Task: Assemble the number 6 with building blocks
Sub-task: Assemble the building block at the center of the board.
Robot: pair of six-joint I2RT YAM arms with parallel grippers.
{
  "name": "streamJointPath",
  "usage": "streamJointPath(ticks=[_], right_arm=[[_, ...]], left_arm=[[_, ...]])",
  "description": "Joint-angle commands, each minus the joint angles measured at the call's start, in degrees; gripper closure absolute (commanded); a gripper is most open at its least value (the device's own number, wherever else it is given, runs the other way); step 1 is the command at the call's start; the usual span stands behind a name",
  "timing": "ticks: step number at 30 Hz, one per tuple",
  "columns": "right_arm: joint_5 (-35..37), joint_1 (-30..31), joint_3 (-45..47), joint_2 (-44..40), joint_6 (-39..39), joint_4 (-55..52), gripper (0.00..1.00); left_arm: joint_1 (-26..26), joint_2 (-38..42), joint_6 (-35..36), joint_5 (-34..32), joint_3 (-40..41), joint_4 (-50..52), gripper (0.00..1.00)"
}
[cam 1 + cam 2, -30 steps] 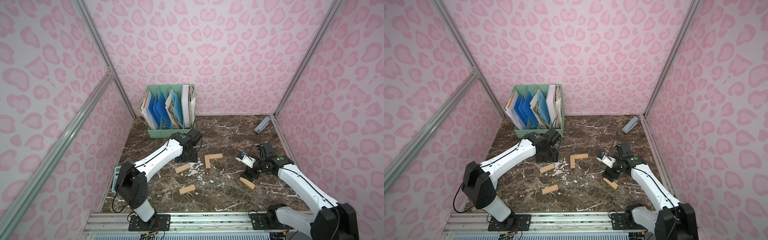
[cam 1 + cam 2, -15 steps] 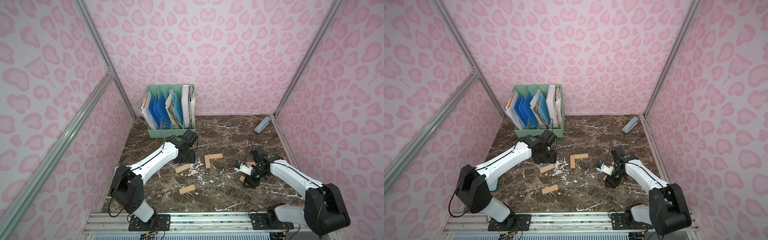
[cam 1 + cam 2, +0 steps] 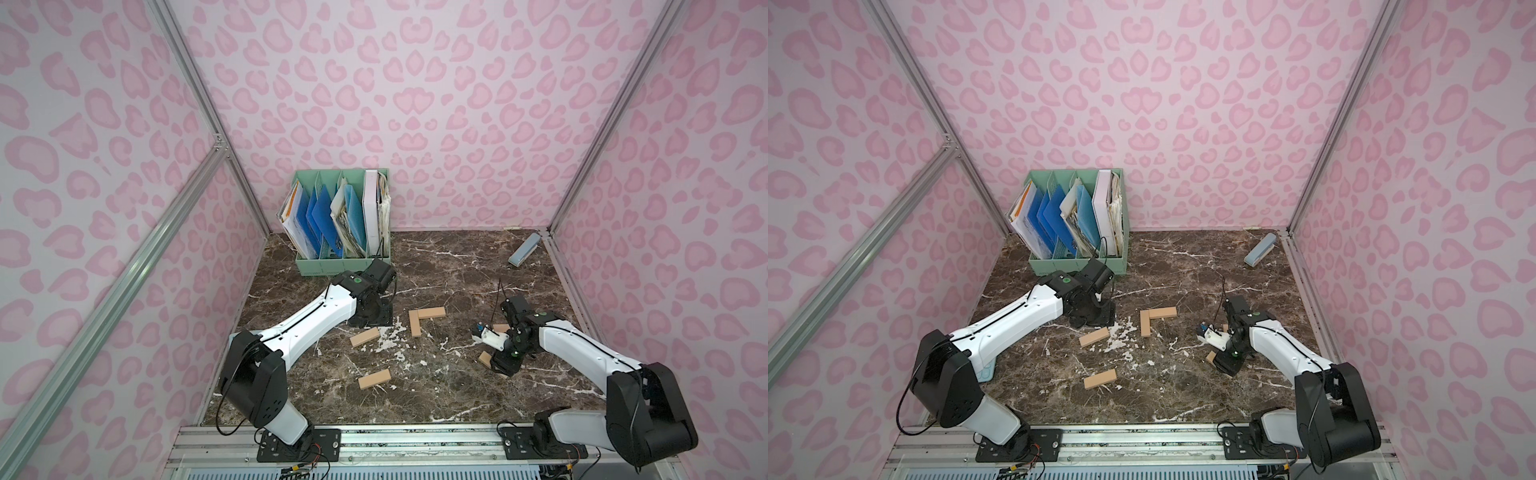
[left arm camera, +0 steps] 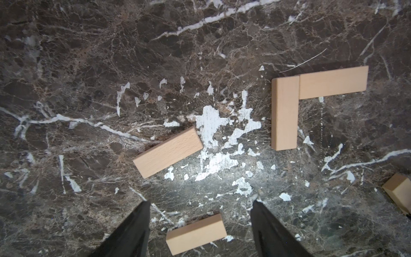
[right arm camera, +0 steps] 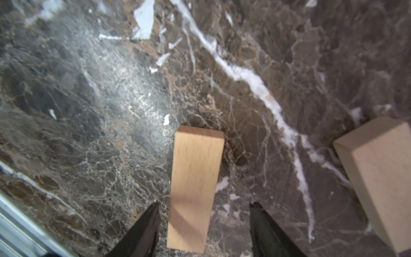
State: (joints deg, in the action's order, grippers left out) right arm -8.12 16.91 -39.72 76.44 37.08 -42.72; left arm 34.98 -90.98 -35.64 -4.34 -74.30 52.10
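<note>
Under our right pincer [image 5: 204,203], jaws apart, we see a block [image 5: 196,178] lying nearly centred; closing should grip it straight across.

Pink spotted walls [image 3: 415,104] are framed by metal rails [image 3: 129,274]. A green file rack [image 3: 332,266] is set on the dark marble floor [image 3: 449,266], just beyond the left gripper [image 3: 370,320].

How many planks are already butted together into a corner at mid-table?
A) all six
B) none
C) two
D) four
C: only the L-shaped pair of planks touches, end against side at a right angle. The nearest loose plank lies apart from it at a slant.
</note>
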Motion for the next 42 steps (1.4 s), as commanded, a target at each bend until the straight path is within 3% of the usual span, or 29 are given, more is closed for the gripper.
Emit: streamJointPath(ticks=[1,3,5,6,9,18,25,42], right_arm=[[-0.19,0.96,-0.05,1.29,-0.36,0.48,0.35],[-0.65,1.19,-0.47,2.40,-0.59,0.95,0.44],[-0.87,1.18,-1.15,3.76,-0.99,1.05,0.68],[-0.76,1.24,-1.59,4.47,-1.20,1.04,0.71],[-1.02,1.27,-3.35,6.56,-1.81,0.19,0.73],[-7.09,3.30,-11.06,14.60,-4.57,-3.57,0.89],[-10.34,11.53,-13.28,19.21,-4.93,-0.69,0.90],[-0.83,17.69,-20.11,25.08,5.22,1.26,0.89]], left_arm=[[0.00,0.11,0.04,0.23,-0.14,-0.02,0.25],[0.00,0.19,-0.10,0.12,-0.21,-0.01,0.25],[-0.01,0.36,-0.13,-0.14,-0.09,-0.06,0.26],[-0.06,0.49,-0.13,-0.23,-0.05,-0.04,0.25],[0.00,0.67,-0.05,-0.45,0.19,-0.06,0.26],[-0.62,0.51,0.13,-0.42,0.05,-0.11,0.26],[-0.70,0.17,0.28,-0.70,-0.41,0.36,0.26],[-0.86,1.34,0.19,-1.99,0.63,0.81,0.26]])
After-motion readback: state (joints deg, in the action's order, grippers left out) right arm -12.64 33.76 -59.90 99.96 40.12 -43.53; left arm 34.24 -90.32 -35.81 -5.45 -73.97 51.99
